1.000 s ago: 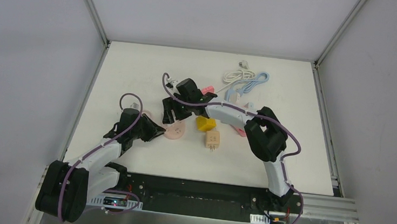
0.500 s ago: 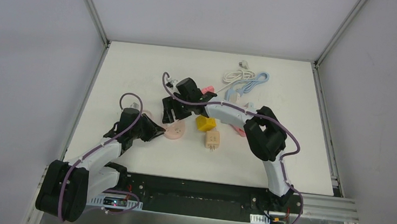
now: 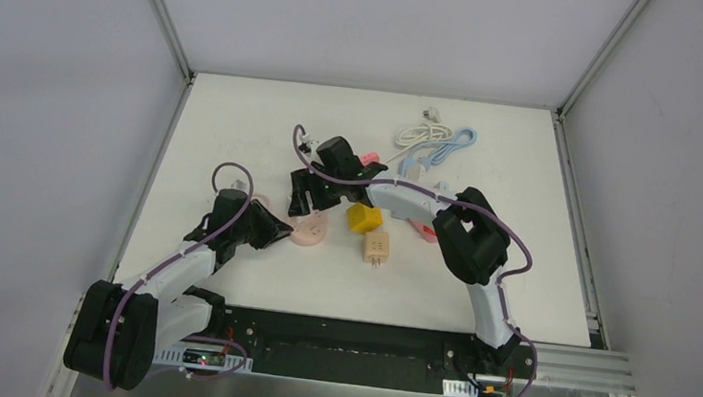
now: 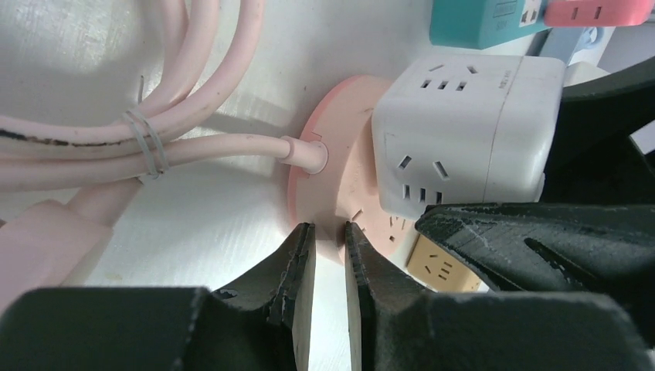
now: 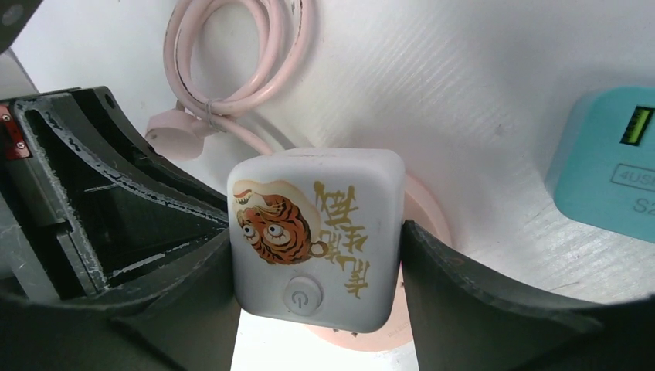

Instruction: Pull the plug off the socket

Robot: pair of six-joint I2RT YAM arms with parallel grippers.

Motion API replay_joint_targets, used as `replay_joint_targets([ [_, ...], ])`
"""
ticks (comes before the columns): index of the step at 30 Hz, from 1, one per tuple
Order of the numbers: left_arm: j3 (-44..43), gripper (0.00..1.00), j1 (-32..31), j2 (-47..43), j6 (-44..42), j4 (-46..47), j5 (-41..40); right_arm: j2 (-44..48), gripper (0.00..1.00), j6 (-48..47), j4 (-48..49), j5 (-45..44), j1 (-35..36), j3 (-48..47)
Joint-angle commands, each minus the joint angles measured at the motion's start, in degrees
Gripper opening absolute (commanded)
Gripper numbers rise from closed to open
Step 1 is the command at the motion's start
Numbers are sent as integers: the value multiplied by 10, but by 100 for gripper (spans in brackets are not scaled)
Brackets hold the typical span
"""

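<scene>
You have the white cube plug (image 5: 317,232) seated on the pink round socket (image 4: 340,170), left of centre on the counter (image 3: 238,131). Your right end effector (image 5: 318,270) is clamped on the cube, one pad on each of two opposite side faces, with the tiger print and the power button facing its camera. Your left end effector (image 4: 330,239) is closed, its tips down at the socket's near rim; from the wrist view they seem to press on that rim, though contact is hard to confirm.

Treat the cube as rigid, smooth plastic with rounded edges: it will not give, but glossy sides may slide under the pads, so take it low and square on the flat faces, not on the corners. The prongs likely bind by friction, so pull straight along them, not at a tilt. The socket looks light and its pink cord (image 4: 193,147) offers little anchorage; expect it to lift with the plug unless it is held down.
</scene>
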State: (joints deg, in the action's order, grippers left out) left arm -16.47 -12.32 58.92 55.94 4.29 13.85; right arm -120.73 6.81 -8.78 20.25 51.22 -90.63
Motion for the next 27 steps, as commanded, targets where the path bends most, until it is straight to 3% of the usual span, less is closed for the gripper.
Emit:
replay_joint_targets([
  [1, 30, 19, -2, 33, -38, -139, -55, 3, 0, 4, -9, 20, 49, -51],
  [5, 27, 19, -2, 28, -41, -155, -62, 4, 0, -46, -44, -63, 60, -65],
  [10, 25, 19, -2, 27, -43, -159, -65, 41, 0, 47, 38, 73, 3, -26],
  [12, 26, 19, -2, 28, -41, -155, -63, 45, 0, 64, 53, 85, 3, -19],
  [20, 16, 19, -2, 24, -50, -162, -55, 38, 0, -10, -27, -36, 32, -40],
  [27, 18, 19, -2, 32, -44, -156, -57, 53, 0, 87, 74, 86, 15, -12],
])
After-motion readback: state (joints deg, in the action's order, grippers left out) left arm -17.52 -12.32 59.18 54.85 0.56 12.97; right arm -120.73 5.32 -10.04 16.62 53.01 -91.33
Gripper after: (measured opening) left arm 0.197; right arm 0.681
